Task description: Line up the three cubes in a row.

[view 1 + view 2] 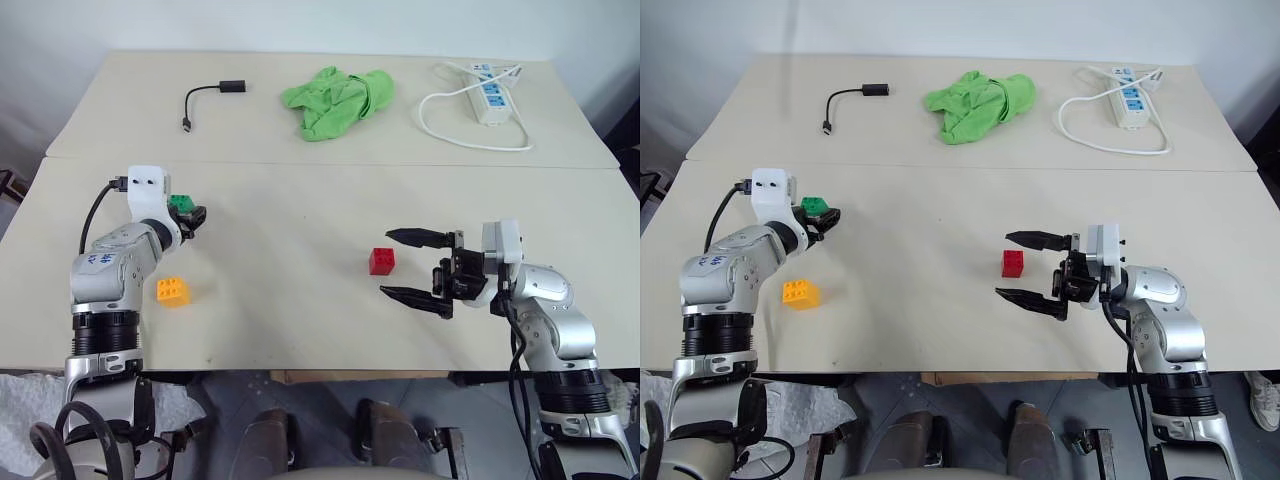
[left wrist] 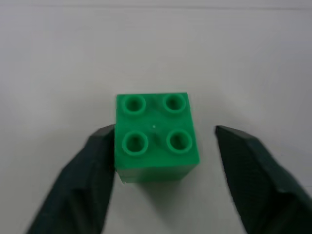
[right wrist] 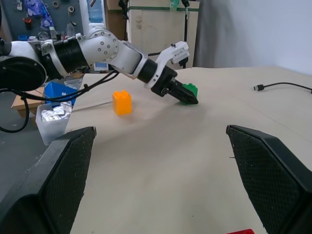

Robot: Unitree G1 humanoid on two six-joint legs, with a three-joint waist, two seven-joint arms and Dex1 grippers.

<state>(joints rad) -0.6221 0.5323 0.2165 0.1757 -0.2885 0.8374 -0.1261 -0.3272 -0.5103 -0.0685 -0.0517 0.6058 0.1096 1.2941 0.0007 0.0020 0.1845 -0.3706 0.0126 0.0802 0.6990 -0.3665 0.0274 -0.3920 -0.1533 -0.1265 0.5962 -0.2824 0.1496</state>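
Left pincer (image 2: 156,161) straddling the green cube (image 2: 155,136) near the desk's (image 1: 300,320) left edge: one finger touching, the other apart, not yet clamped. Could tip or skid the cube if closing unevenly. Right pincer (image 1: 415,268) spread wide, red cube (image 1: 381,260) just beside its tips, mid-desk. Yellow cube (image 1: 172,291) toward the front-left corner. Wrist view reveals the finger gap; head view gives the wide spacing between cubes.
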